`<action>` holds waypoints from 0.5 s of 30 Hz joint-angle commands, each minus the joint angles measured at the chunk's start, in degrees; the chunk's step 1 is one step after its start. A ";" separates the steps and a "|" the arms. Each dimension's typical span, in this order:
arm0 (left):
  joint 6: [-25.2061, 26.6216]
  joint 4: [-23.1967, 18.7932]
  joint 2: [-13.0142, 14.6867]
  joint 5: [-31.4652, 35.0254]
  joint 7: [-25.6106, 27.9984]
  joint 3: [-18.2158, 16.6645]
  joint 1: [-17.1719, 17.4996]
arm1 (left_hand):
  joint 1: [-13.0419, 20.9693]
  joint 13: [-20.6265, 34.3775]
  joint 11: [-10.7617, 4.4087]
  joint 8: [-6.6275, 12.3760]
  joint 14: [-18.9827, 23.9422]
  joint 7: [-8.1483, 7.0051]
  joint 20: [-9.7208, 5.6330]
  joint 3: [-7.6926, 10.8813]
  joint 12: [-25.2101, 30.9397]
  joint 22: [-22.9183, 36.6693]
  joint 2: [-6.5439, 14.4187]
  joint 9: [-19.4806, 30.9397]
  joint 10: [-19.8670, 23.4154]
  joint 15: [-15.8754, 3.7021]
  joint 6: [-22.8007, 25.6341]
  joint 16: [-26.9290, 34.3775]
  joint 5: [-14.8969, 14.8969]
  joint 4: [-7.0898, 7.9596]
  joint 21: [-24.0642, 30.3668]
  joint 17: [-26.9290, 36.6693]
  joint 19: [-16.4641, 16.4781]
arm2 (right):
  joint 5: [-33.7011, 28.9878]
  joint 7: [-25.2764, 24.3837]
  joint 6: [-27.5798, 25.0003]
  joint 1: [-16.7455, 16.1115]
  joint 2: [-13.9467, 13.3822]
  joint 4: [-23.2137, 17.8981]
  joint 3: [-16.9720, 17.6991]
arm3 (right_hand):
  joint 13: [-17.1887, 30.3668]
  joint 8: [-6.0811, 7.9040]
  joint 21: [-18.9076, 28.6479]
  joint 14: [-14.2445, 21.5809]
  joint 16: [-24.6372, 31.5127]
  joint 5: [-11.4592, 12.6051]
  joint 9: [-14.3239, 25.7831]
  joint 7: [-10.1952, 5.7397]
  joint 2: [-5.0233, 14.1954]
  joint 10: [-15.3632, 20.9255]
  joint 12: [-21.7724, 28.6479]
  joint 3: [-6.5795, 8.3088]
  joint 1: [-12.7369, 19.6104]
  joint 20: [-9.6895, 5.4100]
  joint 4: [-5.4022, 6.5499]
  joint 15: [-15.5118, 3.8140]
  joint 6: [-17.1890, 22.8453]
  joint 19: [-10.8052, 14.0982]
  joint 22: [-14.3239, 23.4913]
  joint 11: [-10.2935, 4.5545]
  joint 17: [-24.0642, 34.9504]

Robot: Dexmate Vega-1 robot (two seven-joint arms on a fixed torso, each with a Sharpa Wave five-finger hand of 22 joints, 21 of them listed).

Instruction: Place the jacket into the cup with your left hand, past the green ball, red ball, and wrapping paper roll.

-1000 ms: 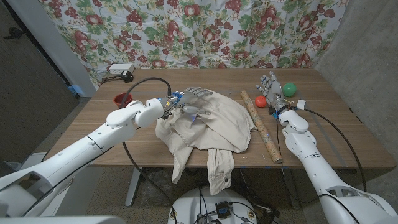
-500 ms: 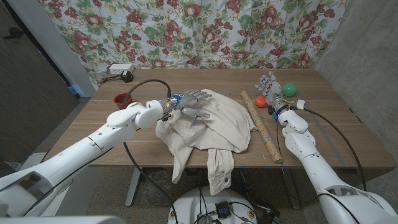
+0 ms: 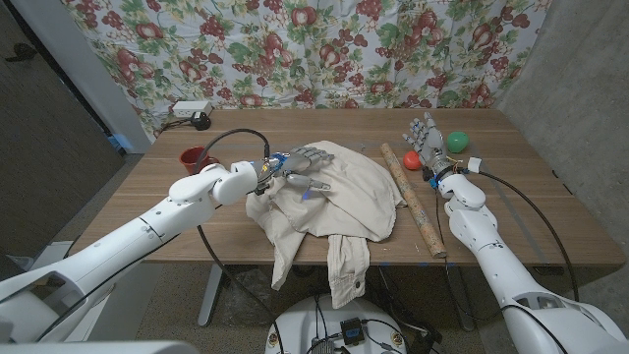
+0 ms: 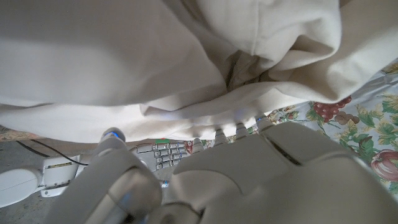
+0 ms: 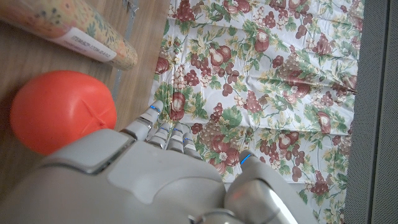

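Both arms wear smooth, glossy white shells built from rounded segments, with darker seams at the joints. The left hand is metallic grey with jointed fingers, and small blue lights glow at its wrist; a black cable loops from that wrist back along the forearm. The right hand, toward three o'clock, is the same grey, with a black cable trailing off its wrist and small orange and blue marks there. Up close, the backs of the hands are pale grey plates, the fingertips tipped blue.
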 commanded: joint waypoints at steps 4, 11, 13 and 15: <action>-0.44 1.29 -0.31 -0.45 -0.34 0.90 -0.27 | 0.26 0.24 0.47 0.24 -14.92 0.06 0.70 -0.30 0.05 0.21 -0.14 0.05 -21.69 0.52 -21.99 0.09 0.41 -0.02 -0.06 0.13 -2.52 | -0.26 -0.23 -0.01 -0.14 0.01 -0.21 -0.15 | 0.18 -0.11 0.20 -0.01 -0.05 0.27 0.30 0.14 3.02 0.29 -0.23 0.03 0.36 -0.32 -0.04 0.45 0.37 0.48 0.35 0.03 0.05; -0.47 1.74 -0.54 -0.18 -0.47 1.39 -0.55 | 0.21 0.23 0.49 0.25 -15.09 0.12 0.69 -0.45 0.14 0.22 -0.11 0.05 -21.85 0.58 -22.25 0.13 0.53 0.05 -0.14 0.14 -2.66 | -0.30 -0.14 0.10 -0.08 -0.03 0.02 -0.18 | 0.18 -0.11 0.20 0.01 -0.05 0.28 0.30 0.11 3.01 0.32 -0.22 0.02 0.38 -0.33 -0.05 0.46 0.38 0.47 0.35 0.13 0.06; -0.67 1.89 -0.53 -0.01 -0.49 1.57 -0.71 | 0.20 0.23 0.61 0.27 -15.11 0.15 0.69 -0.50 0.18 0.23 -0.10 0.05 -21.85 0.58 -22.28 0.16 0.57 0.07 -0.16 0.14 -2.71 | -0.21 -0.25 -0.07 -0.06 0.06 0.03 -0.15 | 0.18 -0.12 0.20 0.00 -0.05 0.28 0.30 0.18 3.01 0.29 -0.23 0.02 0.38 -0.34 -0.05 0.45 0.36 0.47 0.35 0.09 0.06; -0.58 1.95 -0.55 -0.03 -0.65 1.66 -0.72 | 0.19 0.23 0.56 0.30 -15.12 0.15 0.69 -0.54 0.20 0.23 -0.08 0.05 -21.91 0.59 -22.30 0.18 0.60 0.09 -0.18 0.15 -2.74 | -0.18 -0.25 -0.22 -0.01 0.06 0.08 -0.16 | 0.18 -0.11 0.19 -0.03 -0.06 0.28 0.30 0.18 3.01 0.29 -0.23 0.02 0.38 -0.33 -0.05 0.51 0.38 0.46 0.35 0.14 0.06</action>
